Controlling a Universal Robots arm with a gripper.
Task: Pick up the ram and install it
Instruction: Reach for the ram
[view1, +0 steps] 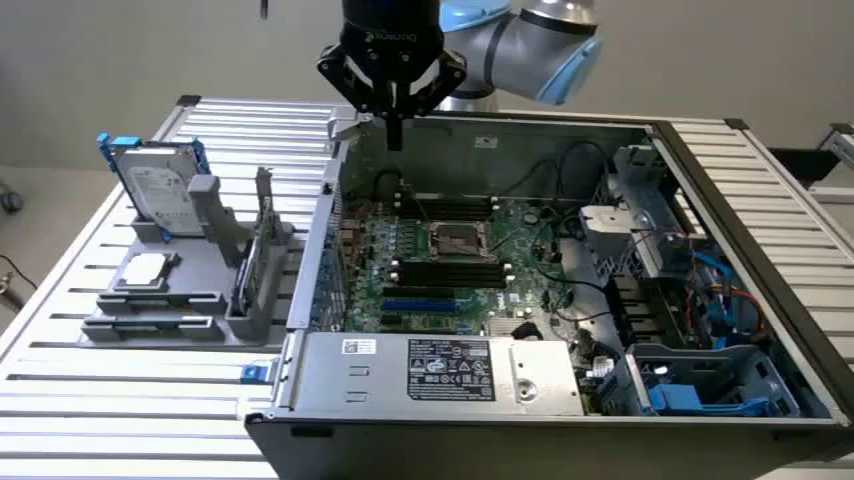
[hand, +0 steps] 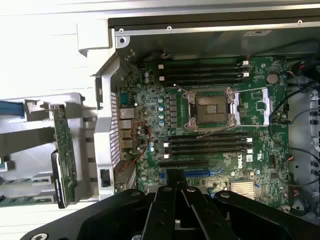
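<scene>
Ram (hand: 64, 152) stands on edge in the grey holder (view1: 160, 325) on the table (view1: 80, 400), beside the open computer case (view1: 441, 395). End effector (view1: 395, 138) hangs fully closed and empty above the motherboard (view1: 400, 250).

Slatted aluminium table (view1: 94, 420) (ribbed top) stands before a plain beige wall (view1: 120, 50) on the far side; lighting even.

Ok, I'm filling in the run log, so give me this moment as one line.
hand: shut, empty, over open case | ram: on edge in holder, outside case | motherboard slots: empty
</scene>
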